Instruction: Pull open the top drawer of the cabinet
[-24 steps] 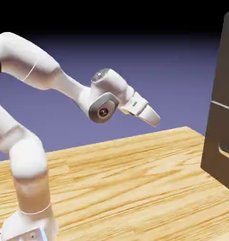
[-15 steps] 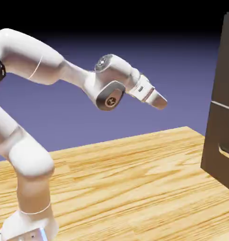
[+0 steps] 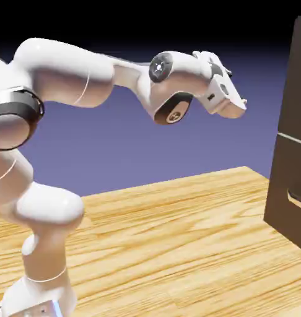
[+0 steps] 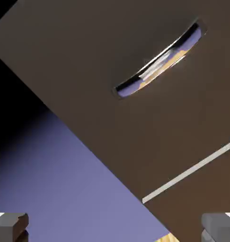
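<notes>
The dark brown cabinet stands at the exterior view's right edge, cut off by the frame. Its top drawer is the panel above the pale seam, and it looks closed. My gripper hangs in the air to the left of that panel, level with it and well apart from it. In the hand view the top drawer fills the upper part, tilted, with its thin silvery bar handle up and right of the middle. My gripper is open: the grey fingertips stand far apart with nothing between them.
A pale seam divides the top drawer from the lower panel, which has a slot-like handle. The cabinet stands on the wooden table. The white arm rises from the exterior view's lower left.
The arm has swung up and to the right, carrying the hand higher and closer to the cabinet. The cabinet has not changed.
</notes>
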